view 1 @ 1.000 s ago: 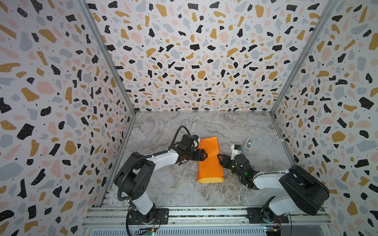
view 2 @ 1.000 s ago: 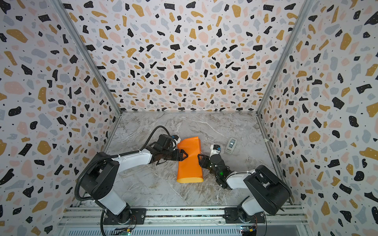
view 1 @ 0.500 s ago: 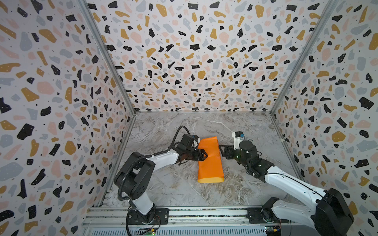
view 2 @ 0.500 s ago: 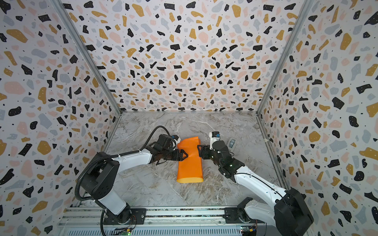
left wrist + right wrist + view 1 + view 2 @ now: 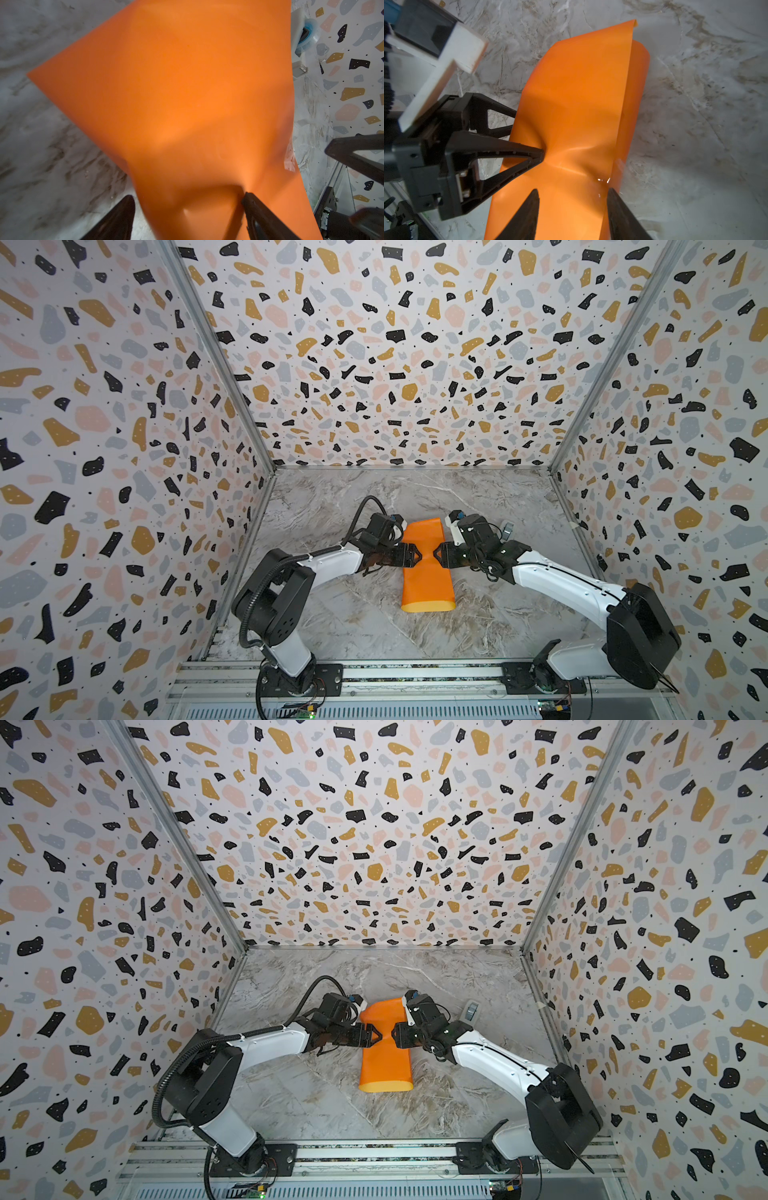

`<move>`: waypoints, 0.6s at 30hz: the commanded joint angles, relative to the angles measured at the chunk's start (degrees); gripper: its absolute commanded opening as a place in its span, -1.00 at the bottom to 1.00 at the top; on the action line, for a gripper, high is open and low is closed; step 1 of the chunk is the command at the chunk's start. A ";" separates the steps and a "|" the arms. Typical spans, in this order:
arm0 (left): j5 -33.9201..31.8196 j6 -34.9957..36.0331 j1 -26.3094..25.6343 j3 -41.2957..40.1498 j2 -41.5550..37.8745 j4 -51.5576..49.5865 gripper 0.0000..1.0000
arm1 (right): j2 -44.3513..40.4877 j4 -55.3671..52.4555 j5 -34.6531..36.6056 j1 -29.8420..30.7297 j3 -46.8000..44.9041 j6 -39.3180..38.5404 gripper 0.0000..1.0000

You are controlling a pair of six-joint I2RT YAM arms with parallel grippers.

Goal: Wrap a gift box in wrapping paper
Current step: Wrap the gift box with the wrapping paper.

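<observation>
The wrapping paper point(image 5: 428, 585) point(image 5: 386, 1065) lies on the marble table as a flattened roll, orange face out, pinched at the middle. Its mustard inner face shows at the near end. The gift box is hidden. My left gripper point(image 5: 417, 554) point(image 5: 188, 198) is closed on the roll's left side. One fingertip point(image 5: 247, 199) dents the paper point(image 5: 187, 93); the other is at its edge, with the paper between them. My right gripper point(image 5: 437, 554) point(image 5: 573, 190) is open opposite it, both fingers over the paper point(image 5: 581, 104) near the seam. A strip of clear tape point(image 5: 602, 180) glints there.
A tape dispenser point(image 5: 507, 529) point(image 5: 471, 1011) stands on the table just behind my right gripper. Terrazzo-patterned walls close the table point(image 5: 332, 614) on three sides. An aluminium rail point(image 5: 415, 672) with both arm bases runs along the front.
My right arm reached back toward the tape dispenser, then came in to the roll's right side, opposite the left gripper. The left arm and the paper have stayed put.
</observation>
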 commanded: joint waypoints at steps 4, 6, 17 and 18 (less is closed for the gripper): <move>-3.54 1.58 0.21 -1.52 2.50 -6.90 0.64 | 0.55 -2.00 -1.12 0.51 2.23 -0.92 0.02; -3.53 1.54 0.21 -1.51 2.50 -6.90 0.63 | 1.16 -1.75 -1.04 0.53 2.25 -1.02 0.01; -3.44 1.58 0.21 -1.63 2.39 -6.81 0.64 | 4.22 -0.58 0.06 -0.18 2.92 -1.69 0.01; -3.44 1.50 0.16 -1.65 2.41 -6.76 0.63 | 4.43 -0.53 0.02 -0.33 3.01 -1.81 0.01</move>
